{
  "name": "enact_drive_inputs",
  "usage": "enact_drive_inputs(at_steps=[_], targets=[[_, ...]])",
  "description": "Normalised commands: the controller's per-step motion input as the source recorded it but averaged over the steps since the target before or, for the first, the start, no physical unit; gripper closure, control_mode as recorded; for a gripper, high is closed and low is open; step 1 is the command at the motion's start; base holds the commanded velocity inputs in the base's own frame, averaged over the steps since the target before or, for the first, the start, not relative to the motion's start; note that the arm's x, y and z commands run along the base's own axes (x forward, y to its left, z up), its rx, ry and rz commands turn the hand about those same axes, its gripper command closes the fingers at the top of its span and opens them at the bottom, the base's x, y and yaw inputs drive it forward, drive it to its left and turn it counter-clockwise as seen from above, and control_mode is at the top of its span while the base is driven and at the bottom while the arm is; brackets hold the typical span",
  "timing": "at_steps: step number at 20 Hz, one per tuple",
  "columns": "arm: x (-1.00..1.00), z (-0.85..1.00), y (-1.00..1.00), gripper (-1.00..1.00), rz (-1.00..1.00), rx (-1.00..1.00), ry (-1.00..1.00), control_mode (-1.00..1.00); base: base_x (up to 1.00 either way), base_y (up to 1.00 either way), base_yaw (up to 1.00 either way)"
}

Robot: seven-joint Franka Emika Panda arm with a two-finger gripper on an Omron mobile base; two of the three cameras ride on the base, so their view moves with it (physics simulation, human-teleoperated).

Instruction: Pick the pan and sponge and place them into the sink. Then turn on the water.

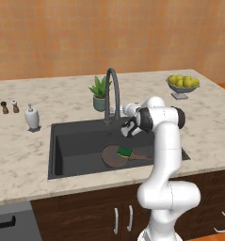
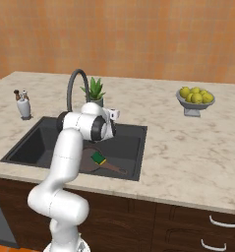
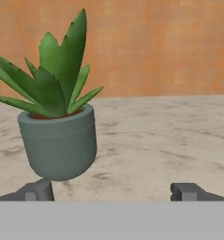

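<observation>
Tool [image 3: 113, 191] released, gripping nothing; arm hides part of pan [image 1: 115, 157] under sponge [image 1: 124, 151].

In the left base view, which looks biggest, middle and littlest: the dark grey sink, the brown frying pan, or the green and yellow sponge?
1. Dark grey rectangular sink, biggest.
2. Round dark brown frying pan, lying in it.
3. Small green and yellow sponge, resting on the pan, littlest.

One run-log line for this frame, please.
pan: in sink | sponge: on pan | claw: open, empty, facing plant | water: off
</observation>
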Motion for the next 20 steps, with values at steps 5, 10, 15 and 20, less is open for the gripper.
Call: enact_drive_inputs(at_steps=[5, 10, 15, 20], targets=[[0.00, 0.06, -0.68, -1.00, 0.00, 0.00, 0.00, -1.00, 0.00, 0.00, 0.00], [0.00, 0.07, -0.98, -1.00, 0.00, 0.00, 0.00, -1.00, 0.00, 0.00, 0.00], [0.00, 0.09, -1.00, -1.00, 0.00, 0.00, 0.00, -1.00, 0.00, 0.00, 0.00], [0.00, 0.08, -1.00, -1.00, 0.00, 0.00, 0.00, -1.00, 0.00, 0.00, 0.00]])
